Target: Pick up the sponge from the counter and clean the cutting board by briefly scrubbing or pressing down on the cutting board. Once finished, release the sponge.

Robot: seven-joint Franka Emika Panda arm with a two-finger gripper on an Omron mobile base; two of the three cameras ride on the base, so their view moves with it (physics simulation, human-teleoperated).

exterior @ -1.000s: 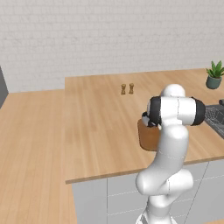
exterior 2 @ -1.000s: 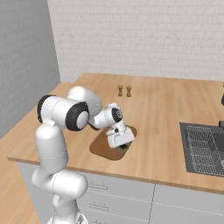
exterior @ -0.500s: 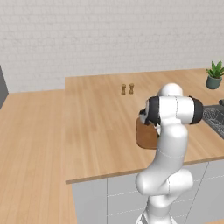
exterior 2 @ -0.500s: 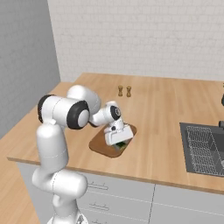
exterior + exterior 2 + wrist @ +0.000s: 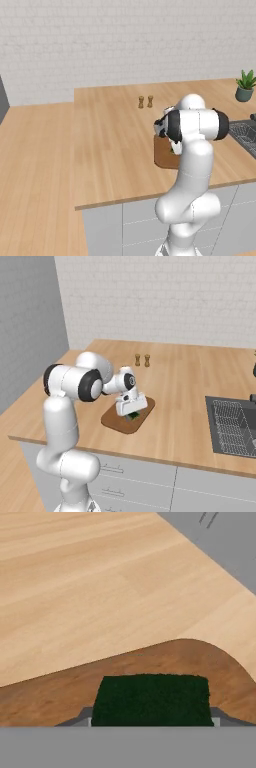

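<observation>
Since a second ago the gripper (image 5: 133, 415) has shifted along the cutting board (image 5: 116, 421), clamped on the sponge (image 5: 151, 699). I keep pressing flat, stroking within the board's edges.

The white arm (image 5: 192, 165) bends over the near edge of the wooden table (image 5: 110, 145), and its forearm hides the claw itself. The cutting board (image 5: 163, 152) shows partly beneath the wrist, two brown shakers (image 5: 145, 102) stand farther back, and a potted plant (image 5: 245, 86) sits off to its right.
</observation>
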